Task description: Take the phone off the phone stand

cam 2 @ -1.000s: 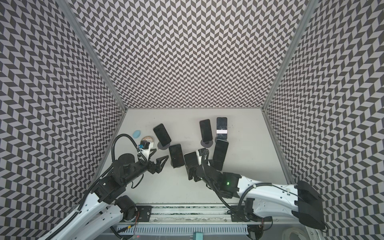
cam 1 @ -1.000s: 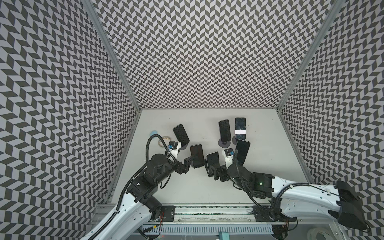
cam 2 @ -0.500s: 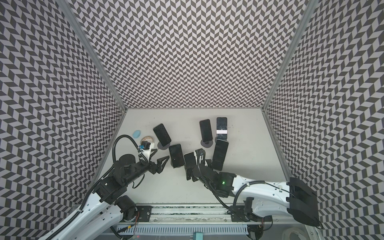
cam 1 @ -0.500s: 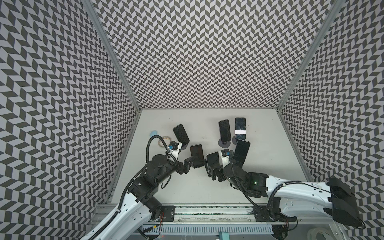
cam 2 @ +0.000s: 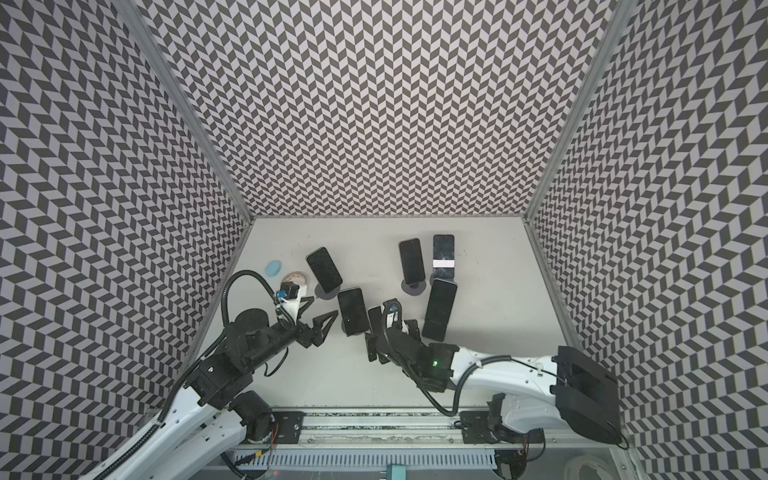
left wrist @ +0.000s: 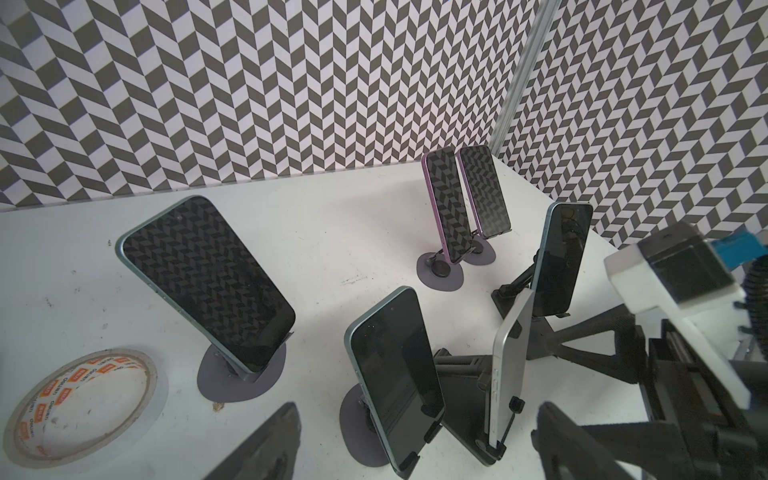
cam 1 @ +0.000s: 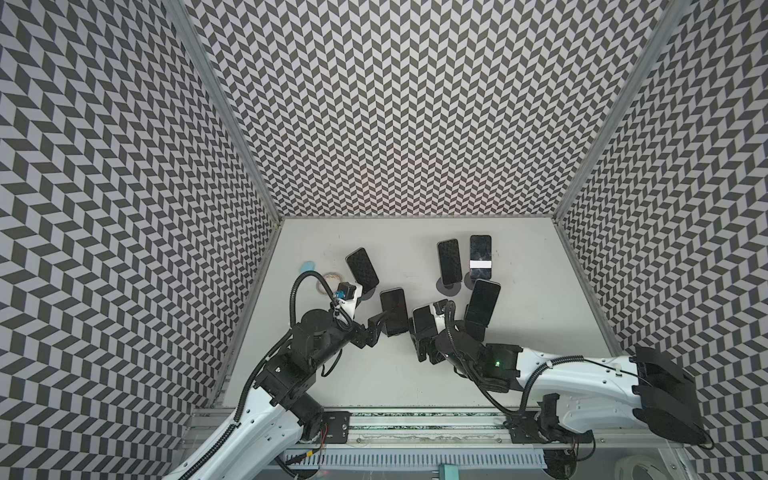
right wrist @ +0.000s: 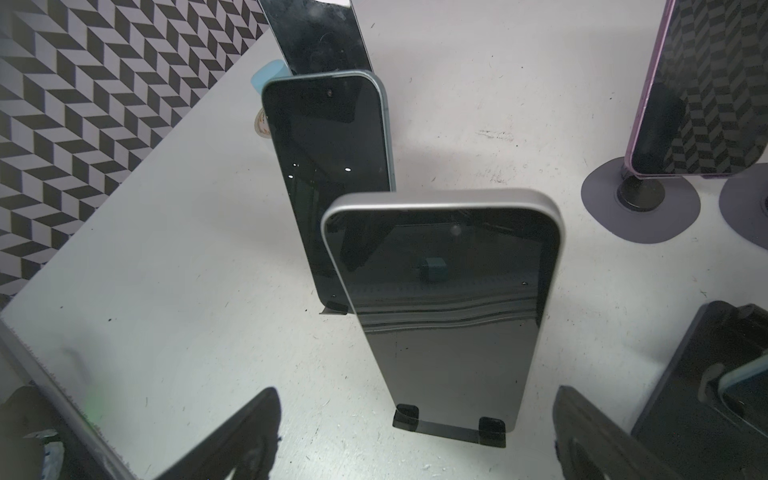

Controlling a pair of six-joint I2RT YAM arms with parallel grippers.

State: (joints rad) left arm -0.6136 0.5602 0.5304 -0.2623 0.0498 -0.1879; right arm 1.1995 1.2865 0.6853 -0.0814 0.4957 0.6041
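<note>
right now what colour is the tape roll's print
Orange, on the tape roll; best in left wrist view.

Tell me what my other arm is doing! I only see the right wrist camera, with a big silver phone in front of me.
Observer: Your left gripper is open and empty. It points at the blue-edged phone, which stands next to your silver phone.
Operator: How many phones are there?
Observer: Six, counted in both top views, all propped up.
Operator: Is any screen lit?
Observer: In a top view, the phone at the back right shows a white band across its screen. The others look dark.
</note>
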